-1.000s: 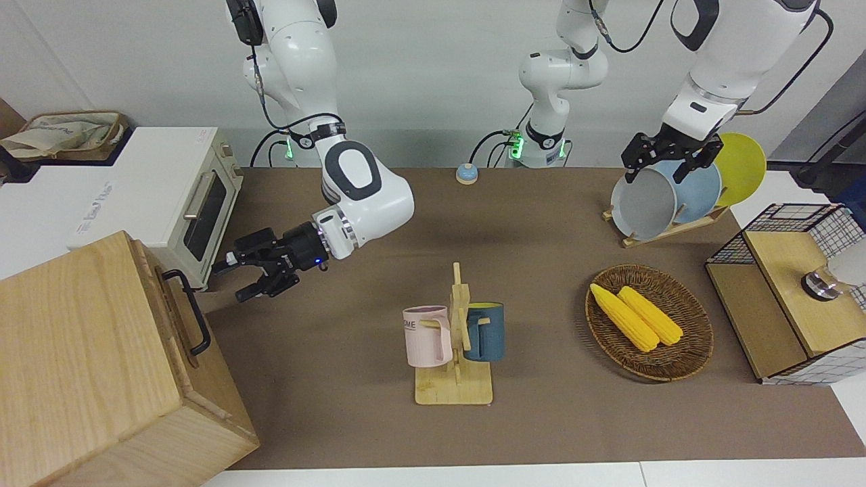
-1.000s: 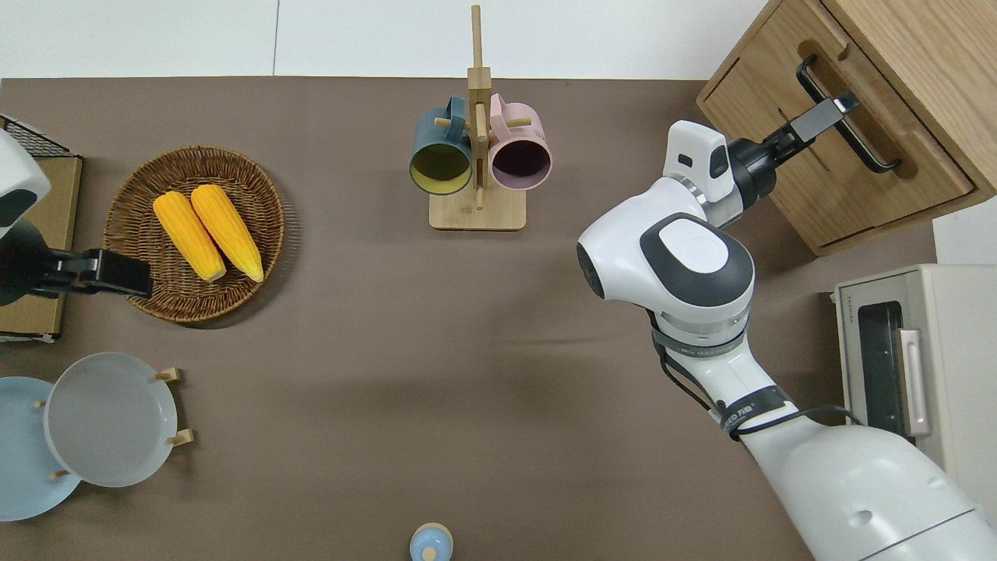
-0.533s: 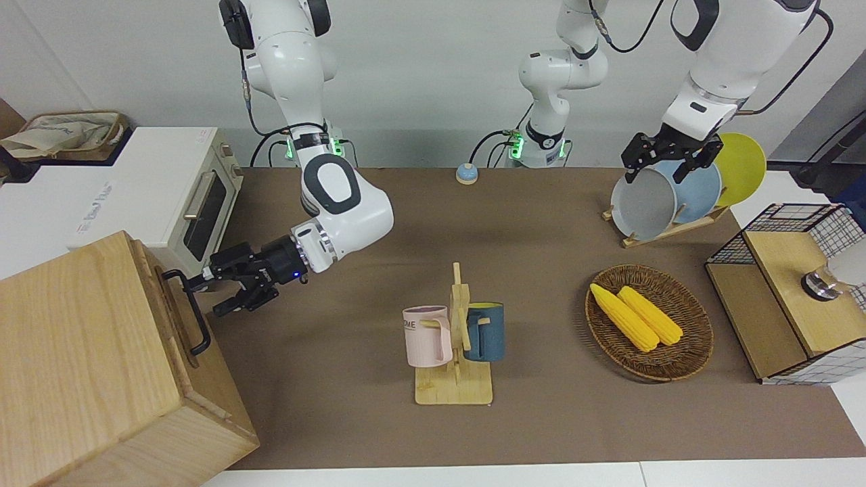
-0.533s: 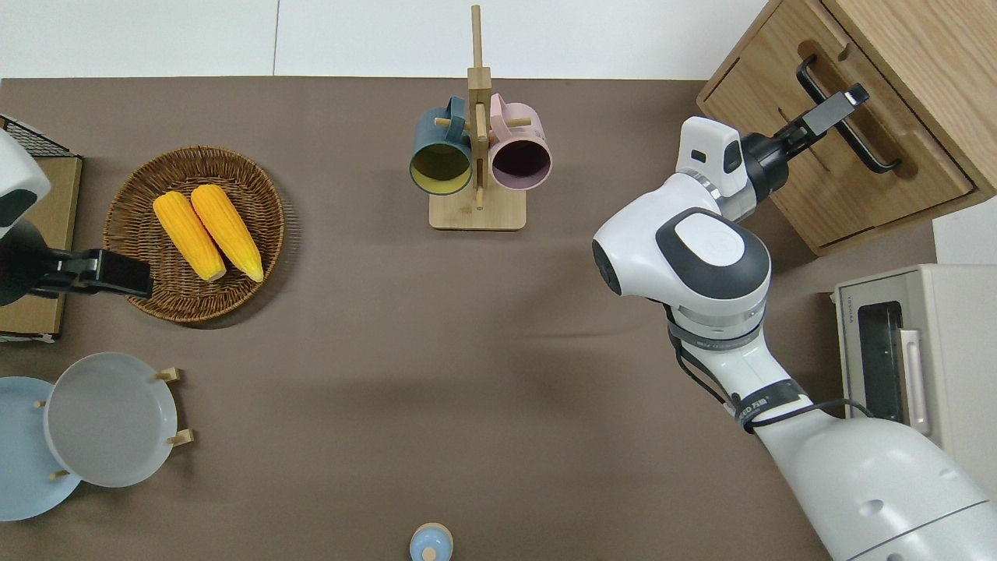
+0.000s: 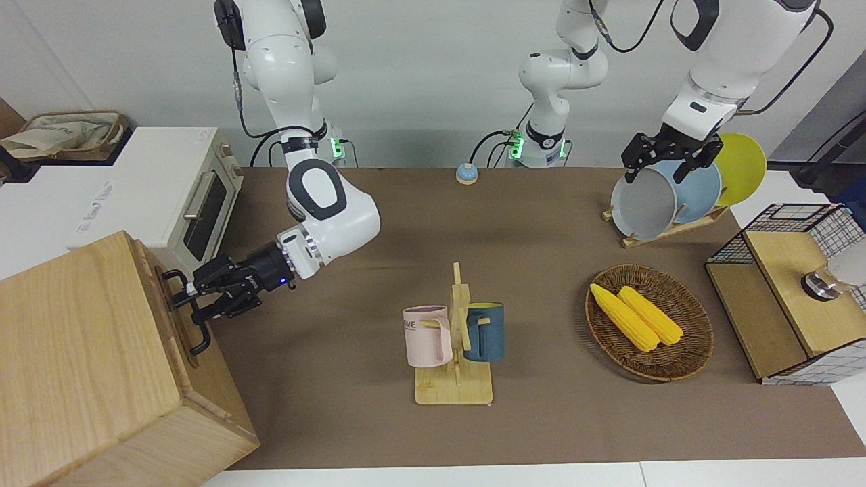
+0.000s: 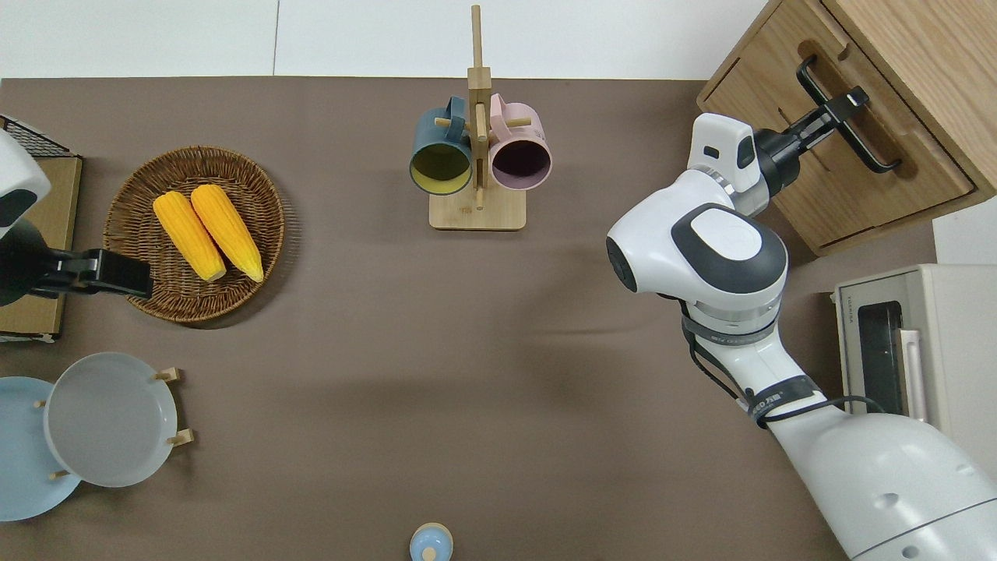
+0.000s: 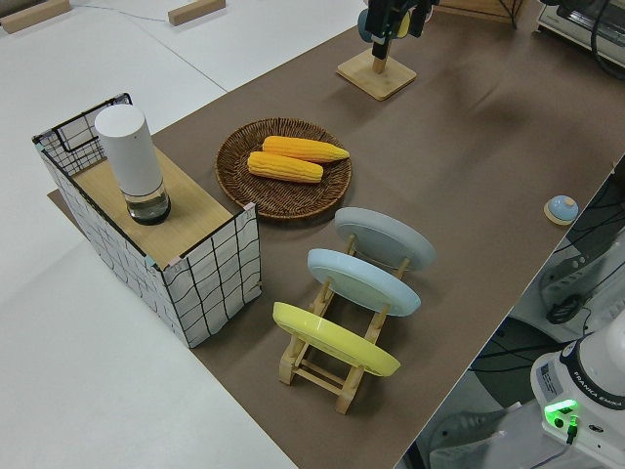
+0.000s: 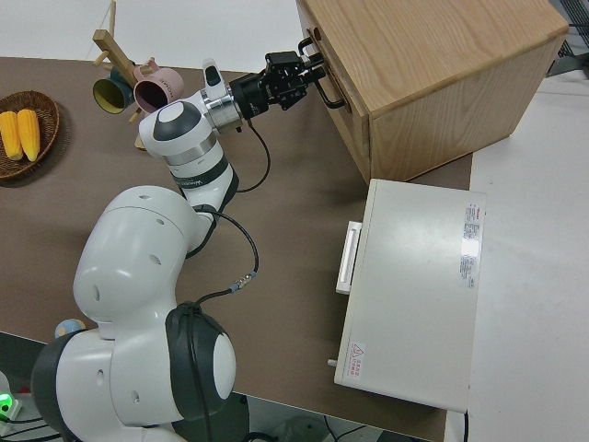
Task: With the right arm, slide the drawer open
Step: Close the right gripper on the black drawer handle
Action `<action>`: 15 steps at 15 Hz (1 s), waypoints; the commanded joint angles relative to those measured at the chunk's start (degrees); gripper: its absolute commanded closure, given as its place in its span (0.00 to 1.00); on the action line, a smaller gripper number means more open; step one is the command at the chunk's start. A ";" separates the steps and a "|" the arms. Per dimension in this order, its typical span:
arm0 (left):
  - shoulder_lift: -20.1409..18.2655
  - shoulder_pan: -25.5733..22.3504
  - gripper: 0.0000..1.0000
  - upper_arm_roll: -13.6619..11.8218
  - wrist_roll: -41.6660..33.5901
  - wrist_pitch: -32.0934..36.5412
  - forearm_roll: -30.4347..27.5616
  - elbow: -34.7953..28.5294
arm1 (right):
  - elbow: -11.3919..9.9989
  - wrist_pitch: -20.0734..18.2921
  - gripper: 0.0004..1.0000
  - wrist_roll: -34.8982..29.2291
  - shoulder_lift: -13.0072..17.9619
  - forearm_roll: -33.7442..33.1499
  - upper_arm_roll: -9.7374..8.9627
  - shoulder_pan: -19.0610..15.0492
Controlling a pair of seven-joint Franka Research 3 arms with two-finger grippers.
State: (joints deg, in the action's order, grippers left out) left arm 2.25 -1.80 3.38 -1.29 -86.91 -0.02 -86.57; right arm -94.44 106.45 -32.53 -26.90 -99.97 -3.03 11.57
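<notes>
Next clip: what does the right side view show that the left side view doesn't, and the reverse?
Only the right side view shows the right pincer at the drawer handle. Only the left side view shows the plate rack with three plates and the mesh cabinet with a white cylinder on it. Both show the corn basket, the mug rack and the brown table.

A brown mat [image 5: 541,223] covers the long white table [image 6: 156,39], with a pale grey wall [image 5: 440,81] rising at its far edge.
</notes>
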 commanded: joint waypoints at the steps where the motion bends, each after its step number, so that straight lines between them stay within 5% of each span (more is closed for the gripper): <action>1: 0.65 -0.31 0.01 0.39 -0.56 1.13 0.98 1.40 | 0.04 2.71 0.99 -0.61 0.00 -2.25 -0.57 -2.07; 15: 0.65 -0.31 0.00 0.39 -0.56 1.13 0.98 1.40 | -0.40 1.66 1.00 -0.17 0.00 -1.46 -0.57 0.56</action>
State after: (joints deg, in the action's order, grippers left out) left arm 2.25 -1.80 3.39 -1.29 -86.91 -0.02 -86.57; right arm -94.70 106.59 -32.53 -26.89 -100.66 -3.06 11.49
